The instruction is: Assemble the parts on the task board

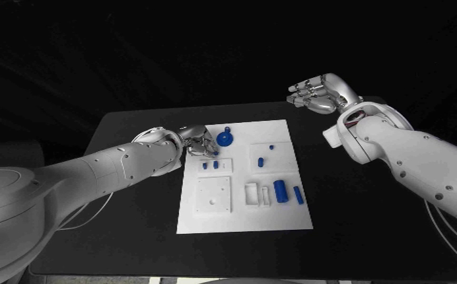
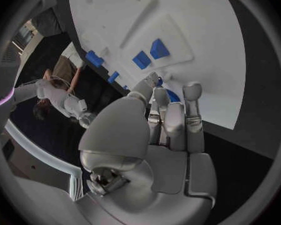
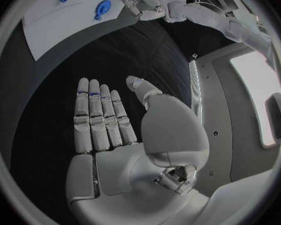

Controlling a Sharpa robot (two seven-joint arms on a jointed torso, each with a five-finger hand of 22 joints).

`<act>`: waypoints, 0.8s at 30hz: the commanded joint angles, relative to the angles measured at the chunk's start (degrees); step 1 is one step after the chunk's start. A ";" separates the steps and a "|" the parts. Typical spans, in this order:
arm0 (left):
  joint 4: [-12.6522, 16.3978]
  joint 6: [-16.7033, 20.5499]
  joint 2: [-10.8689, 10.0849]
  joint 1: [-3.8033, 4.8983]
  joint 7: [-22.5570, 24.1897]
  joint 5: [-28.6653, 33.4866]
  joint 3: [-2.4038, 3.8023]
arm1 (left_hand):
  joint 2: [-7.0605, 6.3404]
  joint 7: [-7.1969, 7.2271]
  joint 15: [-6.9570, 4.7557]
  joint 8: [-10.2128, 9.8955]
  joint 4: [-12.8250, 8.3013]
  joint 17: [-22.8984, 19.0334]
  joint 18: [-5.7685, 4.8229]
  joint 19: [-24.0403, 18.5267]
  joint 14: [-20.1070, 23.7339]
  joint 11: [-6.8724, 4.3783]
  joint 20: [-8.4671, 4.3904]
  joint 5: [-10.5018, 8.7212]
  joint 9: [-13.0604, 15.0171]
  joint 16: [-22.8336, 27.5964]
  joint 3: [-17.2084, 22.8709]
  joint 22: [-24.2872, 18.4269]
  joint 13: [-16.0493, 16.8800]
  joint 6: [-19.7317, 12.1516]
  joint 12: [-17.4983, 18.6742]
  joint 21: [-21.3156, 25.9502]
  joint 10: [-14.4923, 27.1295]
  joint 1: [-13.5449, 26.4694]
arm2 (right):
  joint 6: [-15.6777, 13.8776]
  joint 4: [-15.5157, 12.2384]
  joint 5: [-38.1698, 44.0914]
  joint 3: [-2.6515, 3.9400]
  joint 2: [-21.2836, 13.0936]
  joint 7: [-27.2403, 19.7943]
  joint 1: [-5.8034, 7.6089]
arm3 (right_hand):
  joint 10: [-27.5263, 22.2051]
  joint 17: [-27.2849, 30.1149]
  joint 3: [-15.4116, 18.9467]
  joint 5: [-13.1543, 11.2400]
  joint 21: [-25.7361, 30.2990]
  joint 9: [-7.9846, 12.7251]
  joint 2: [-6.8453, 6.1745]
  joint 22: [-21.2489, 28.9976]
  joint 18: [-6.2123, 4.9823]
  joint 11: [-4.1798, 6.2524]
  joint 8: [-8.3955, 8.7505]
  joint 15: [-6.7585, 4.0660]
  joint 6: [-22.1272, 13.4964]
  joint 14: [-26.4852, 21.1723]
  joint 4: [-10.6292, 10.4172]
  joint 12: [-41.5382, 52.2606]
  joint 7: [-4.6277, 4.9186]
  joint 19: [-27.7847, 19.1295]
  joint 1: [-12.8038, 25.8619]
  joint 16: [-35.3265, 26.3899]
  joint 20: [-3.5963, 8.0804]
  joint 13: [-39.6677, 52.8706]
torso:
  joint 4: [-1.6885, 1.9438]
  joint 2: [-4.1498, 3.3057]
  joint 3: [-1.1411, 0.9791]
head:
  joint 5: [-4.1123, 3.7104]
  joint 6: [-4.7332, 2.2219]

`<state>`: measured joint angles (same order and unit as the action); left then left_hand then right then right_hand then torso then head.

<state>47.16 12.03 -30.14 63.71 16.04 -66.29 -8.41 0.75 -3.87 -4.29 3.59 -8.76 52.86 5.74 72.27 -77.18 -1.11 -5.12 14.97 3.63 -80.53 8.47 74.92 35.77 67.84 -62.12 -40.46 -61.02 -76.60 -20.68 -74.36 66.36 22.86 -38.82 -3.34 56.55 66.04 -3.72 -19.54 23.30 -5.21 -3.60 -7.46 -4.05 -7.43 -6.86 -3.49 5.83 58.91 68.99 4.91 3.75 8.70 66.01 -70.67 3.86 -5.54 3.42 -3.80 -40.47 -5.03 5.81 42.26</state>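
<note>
From the head camera I see the white task board (image 1: 246, 176) lying in the middle of the black surface (image 1: 133, 231), with blue parts scattered over it: a round blue disc (image 1: 224, 139) near its far left corner, a blue cylinder (image 1: 280, 191) and a thinner blue bar (image 1: 298, 195) toward the near right, two small blue blocks (image 1: 211, 164) left of centre, and a small blue peg (image 1: 261, 161) on a raised white square. My left hand (image 1: 196, 141) sits at the board's far left edge, just beside the disc, fingers bent down toward the board; I cannot tell from here whether they touch anything. My right hand (image 1: 319, 95) hangs well apart from the board, off its far right corner, fingers straight and together, holding nothing. Through the left wrist camera, the left hand (image 2: 168, 122) has its fingertips (image 2: 192, 91) over the board's edge with a bit of blue, probably the disc (image 2: 171, 95), showing between them; a grip is not plain. Through the right wrist camera, the right hand (image 3: 106, 120) is flat and empty, palm open over the dark surface, with the board (image 3: 59, 20), the disc (image 3: 103, 7) and the left hand (image 3: 143, 4) far beyond it.
</note>
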 commanded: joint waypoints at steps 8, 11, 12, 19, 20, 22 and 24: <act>0.25 -0.47 -0.49 -0.05 -0.25 -0.52 0.02 | 0.74 -0.20 0.03 -0.01 -0.17 -0.02 0.06 0.26 -0.48 -0.02 -0.17 -0.18 0.06 0.19 0.03 1.34 0.03 -0.08 0.27 -0.54 -0.31 -0.06 | -0.12 -0.03 0.09 0.03 0.07 -0.80 -0.03 | 0.21 0.01 0.36 0.30 0.35 0.03 0.11 0.07 0.12 0.15 -0.07 0.15 0.39 0.36 0.07 -0.32 -0.14 0.28 0.24 -0.25 -0.20 -0.07 | 0.01 0.00 0.05 | 0.17 0.05; 0.23 -0.55 -0.62 -0.05 -0.29 -0.52 0.02 | 0.76 -0.20 0.02 0.00 -0.15 0.03 0.07 0.28 -0.51 -0.03 -0.18 -0.20 0.06 0.17 0.03 1.33 0.04 -0.07 0.27 -0.53 -0.33 -0.05 | -0.11 -0.03 0.09 0.03 0.08 -0.80 -0.03 | 0.21 0.01 0.36 0.30 0.35 0.03 0.11 0.07 0.12 0.15 -0.07 0.15 0.39 0.36 0.07 -0.32 -0.14 0.28 0.24 -0.25 -0.20 -0.07 | 0.02 -0.01 0.05 | 0.20 0.10; 0.23 -0.58 -0.66 -0.05 -0.30 -0.52 0.02 | 0.76 -0.20 0.02 0.00 -0.15 0.03 0.07 0.28 -0.51 -0.03 -0.18 -0.20 0.06 0.17 0.03 1.33 0.04 -0.07 0.27 -0.53 -0.33 -0.05 | -0.11 -0.03 0.09 0.03 0.08 -0.80 -0.03 | 0.21 0.01 0.36 0.30 0.35 0.03 0.11 0.07 0.12 0.15 -0.07 0.15 0.39 0.36 0.07 -0.32 -0.14 0.28 0.24 -0.25 -0.20 -0.07 | 0.01 -0.01 0.03 | 0.20 0.11; 0.23 -0.40 -0.88 -0.05 -0.44 -0.52 0.02 | 0.76 -0.21 0.02 -0.02 -0.16 0.04 0.06 0.35 -0.53 -0.04 -0.18 -0.16 0.05 0.18 0.05 1.37 0.04 -0.13 0.29 -0.64 -0.34 -0.10 | -0.08 0.00 0.08 0.03 0.08 -0.80 -0.03 | 0.21 0.01 0.36 0.30 0.35 0.03 0.11 0.07 0.12 0.15 -0.07 0.15 0.39 0.36 0.07 -0.32 -0.14 0.28 0.24 -0.25 -0.20 -0.07 | 0.01 -0.02 0.03 | 0.26 0.15; 0.24 -0.38 -0.90 -0.05 -0.46 -0.52 0.02 | 0.76 -0.21 0.02 -0.02 -0.16 0.04 0.06 0.35 -0.53 -0.04 -0.18 -0.16 0.05 0.18 0.05 1.37 0.04 -0.13 0.29 -0.64 -0.34 -0.10 | -0.08 0.00 0.08 0.03 0.08 -0.80 -0.03 | 0.21 0.01 0.36 0.30 0.35 0.03 0.11 0.07 0.12 0.15 -0.07 0.15 0.39 0.36 0.07 -0.32 -0.14 0.28 0.24 -0.25 -0.20 -0.07 | 0.01 -0.02 0.01 | 0.29 0.13; 0.26 -0.35 -0.94 -0.05 -0.49 -0.52 0.02 | 0.76 -0.21 0.02 -0.02 -0.16 0.04 0.06 0.35 -0.53 -0.04 -0.18 -0.16 0.05 0.18 0.05 1.37 0.04 -0.13 0.29 -0.64 -0.34 -0.10 | -0.08 0.00 0.08 0.03 0.08 -0.80 -0.03 | 0.21 0.01 0.36 0.30 0.35 0.03 0.11 0.07 0.12 0.15 -0.07 0.15 0.39 0.36 0.07 -0.32 -0.14 0.28 0.24 -0.25 -0.20 -0.07 | 0.01 -0.01 0.00 | 0.32 0.12; 0.26 -0.34 -0.96 -0.05 -0.52 -0.52 0.02 | 0.75 -0.22 0.02 -0.01 -0.16 0.05 0.06 0.37 -0.53 -0.04 -0.18 -0.16 0.05 0.17 0.05 1.37 0.03 -0.13 0.30 -0.66 -0.34 -0.10 | -0.09 -0.01 0.08 0.03 0.09 -0.80 -0.03 | 0.21 0.01 0.36 0.30 0.35 0.03 0.11 0.07 0.12 0.15 -0.07 0.15 0.39 0.36 0.07 -0.32 -0.14 0.28 0.24 -0.25 -0.20 -0.07 | 0.01 -0.01 0.00 | 0.32 0.11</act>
<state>47.26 12.01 -31.14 63.71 15.60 -66.63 -8.41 0.98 -3.87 -4.29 3.60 -8.76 52.86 5.74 72.27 -77.18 -1.11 -5.12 14.99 3.63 -80.54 8.47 74.92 35.75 67.84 -62.12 -40.91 -61.02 -76.83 -20.75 -74.31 66.35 22.86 -38.78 -3.46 56.55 66.04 -3.72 -19.54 23.30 -5.21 -3.60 -7.47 -4.05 -7.43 -6.86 -3.49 5.83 58.90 68.99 4.91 3.75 8.70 66.01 -70.67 3.86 -5.54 3.41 -3.77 -40.47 -4.99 6.10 42.41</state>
